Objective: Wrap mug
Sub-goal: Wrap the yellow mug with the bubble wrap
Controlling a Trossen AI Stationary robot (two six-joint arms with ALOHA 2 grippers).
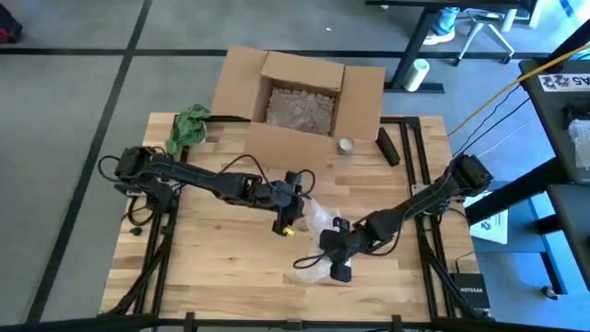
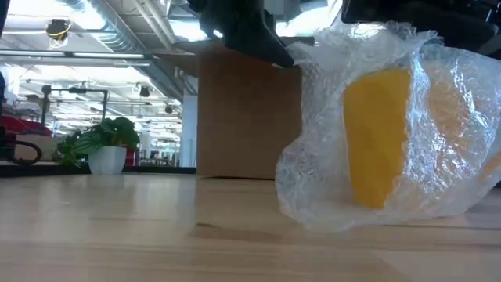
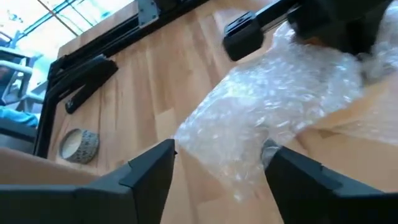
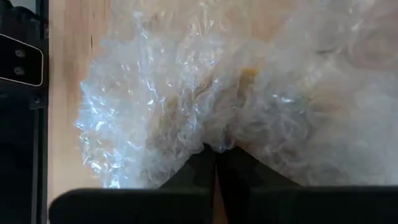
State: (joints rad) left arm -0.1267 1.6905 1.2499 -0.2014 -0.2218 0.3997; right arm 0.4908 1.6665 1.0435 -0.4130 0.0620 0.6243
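On the wooden table (image 1: 221, 249), the right gripper (image 4: 216, 155) pinches bubble wrap (image 4: 186, 93); the left gripper (image 3: 217, 165) gapes empty.

**Four Cameras Ringed One Bubble-Wrap Bundle**

The high camera looked straight down on the whole table (image 1: 230, 249). The low one sat at tabletop level, close against the bubble wrap (image 2: 376, 133), facing the cardboard box (image 2: 246, 110) behind it. Both wrist cameras pressed near the same wrap (image 3: 273, 106) (image 4: 205, 93), seen overhead too.
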